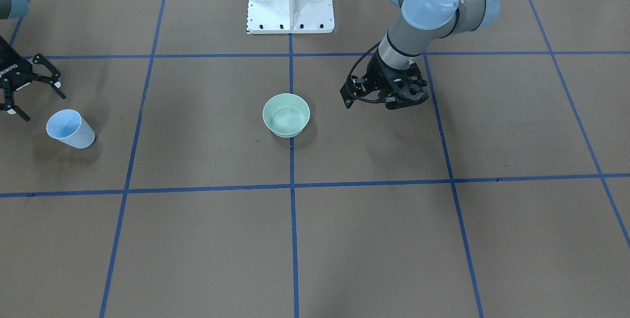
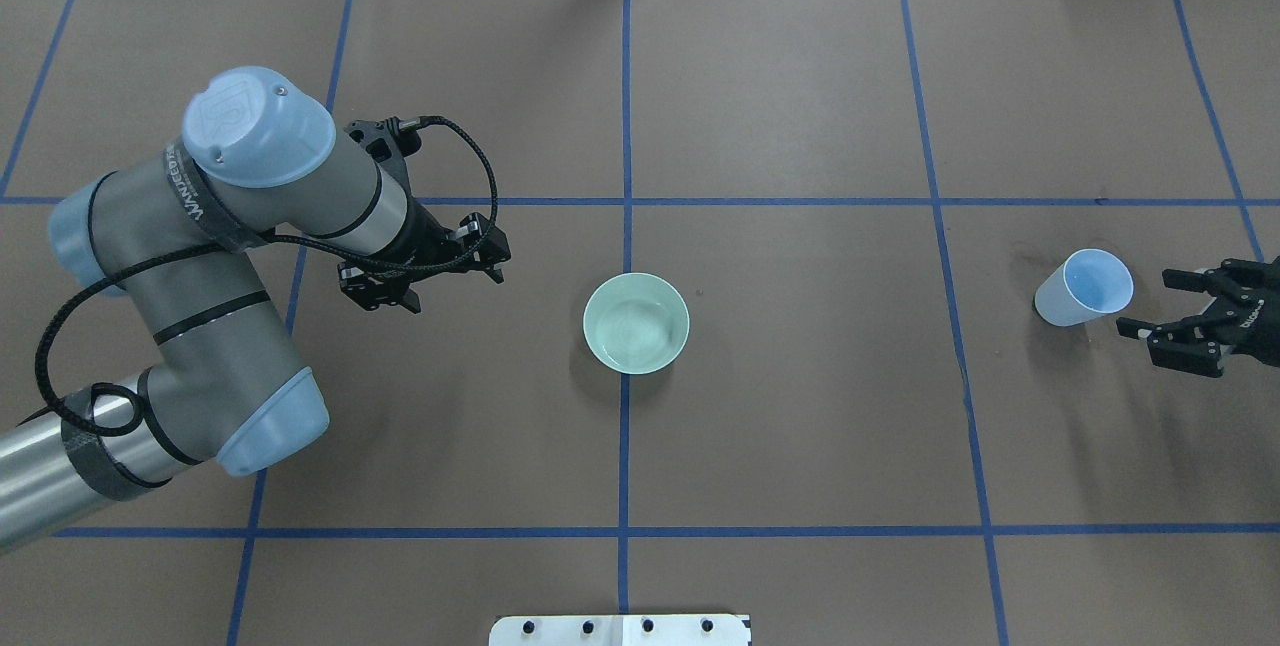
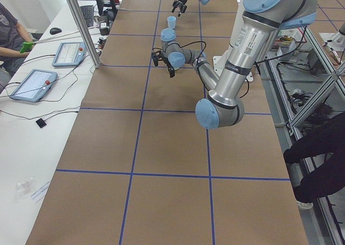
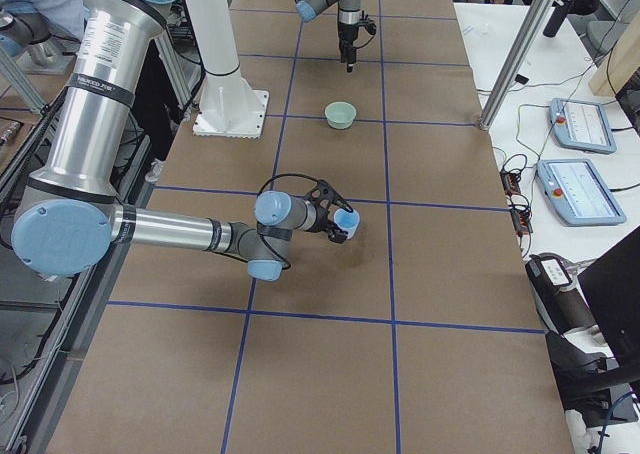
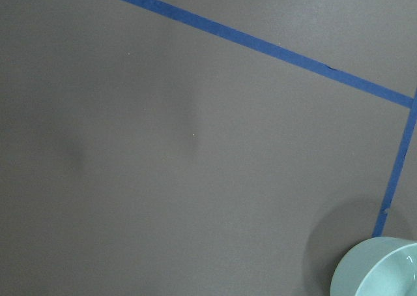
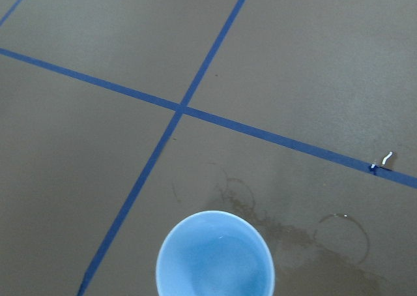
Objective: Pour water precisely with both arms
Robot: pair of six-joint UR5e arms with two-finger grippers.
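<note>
Likely step: cup approach. Right arm (image 4: pixel 180 229) jaws spread; blue cup (image 2: pixel 1085 288) just beside, 9 o'clock. Left arm (image 2: pixel 250 226) jaws: open. Next: pinch cup level.

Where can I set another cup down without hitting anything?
Bare: the stretch between the green bowl and the blue cup, and the row on the operators' side of the bowl. Crowded: beside the cup, where the right gripper holds its jaws open, and the bowl's other side, below the left gripper.
</note>
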